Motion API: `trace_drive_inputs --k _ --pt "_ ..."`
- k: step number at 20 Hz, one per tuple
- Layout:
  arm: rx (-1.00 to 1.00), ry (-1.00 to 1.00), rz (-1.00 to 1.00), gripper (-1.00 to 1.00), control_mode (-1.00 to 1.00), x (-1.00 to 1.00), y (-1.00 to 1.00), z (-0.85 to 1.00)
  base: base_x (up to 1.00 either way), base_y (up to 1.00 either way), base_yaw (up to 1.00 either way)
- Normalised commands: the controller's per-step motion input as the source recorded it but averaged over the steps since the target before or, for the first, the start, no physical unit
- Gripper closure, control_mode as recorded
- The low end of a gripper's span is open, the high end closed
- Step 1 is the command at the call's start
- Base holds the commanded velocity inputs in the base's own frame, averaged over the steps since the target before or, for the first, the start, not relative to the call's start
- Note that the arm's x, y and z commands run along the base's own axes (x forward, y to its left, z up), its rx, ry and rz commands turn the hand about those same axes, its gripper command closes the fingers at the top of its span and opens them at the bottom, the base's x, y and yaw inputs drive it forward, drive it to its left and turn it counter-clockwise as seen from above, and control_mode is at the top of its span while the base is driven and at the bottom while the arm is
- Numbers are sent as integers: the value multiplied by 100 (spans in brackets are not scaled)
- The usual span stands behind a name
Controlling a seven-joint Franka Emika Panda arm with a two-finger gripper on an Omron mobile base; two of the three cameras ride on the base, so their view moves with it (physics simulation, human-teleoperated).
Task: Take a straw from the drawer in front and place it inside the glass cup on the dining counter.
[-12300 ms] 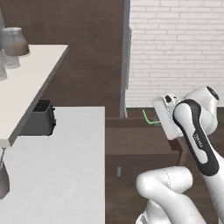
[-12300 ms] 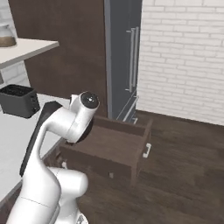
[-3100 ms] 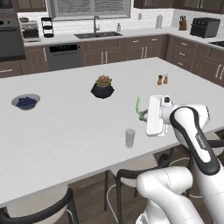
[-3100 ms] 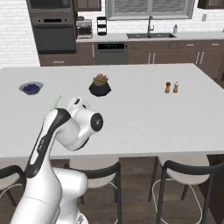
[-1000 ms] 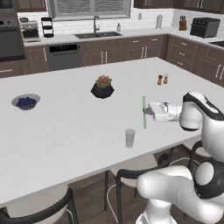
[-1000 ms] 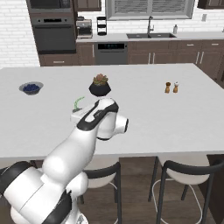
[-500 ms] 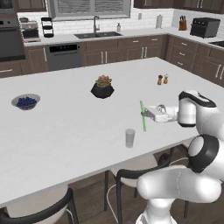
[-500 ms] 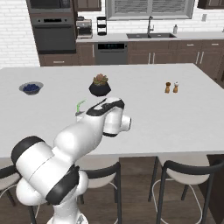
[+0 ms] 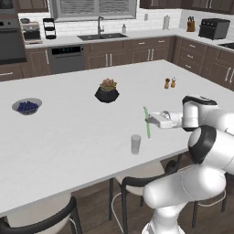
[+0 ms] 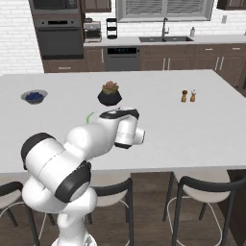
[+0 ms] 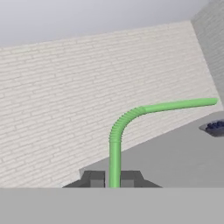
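One end effector (image 9: 149,120) clamping green straw (image 9: 146,121), just beside glass cup (image 9: 135,144)

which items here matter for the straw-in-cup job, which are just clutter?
Job:
- straw, green, clamped in the shut gripper, held above the counter
- glass cup, near the front edge, no straw in it yet
- dining counter

Clutter:
- potted plant
- bowl of blueberries
- salt and pepper shakers
- chairs

The bench (image 9: 68,146) lies bare around the glass cup (image 9: 135,144) near its front edge. The plant pot (image 9: 107,93) and shakers (image 9: 169,83) stand well back.
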Motion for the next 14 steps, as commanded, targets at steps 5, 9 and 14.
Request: trace_drive_inputs --k 5,9,14 --pt "0 9 0 100 -100 11 22 -1 0 0 0" --pt "0 5 0 100 -100 6 18 0 0 0 0" --pt "0 0 0 100 -100 7 3 -3 0 0 0"
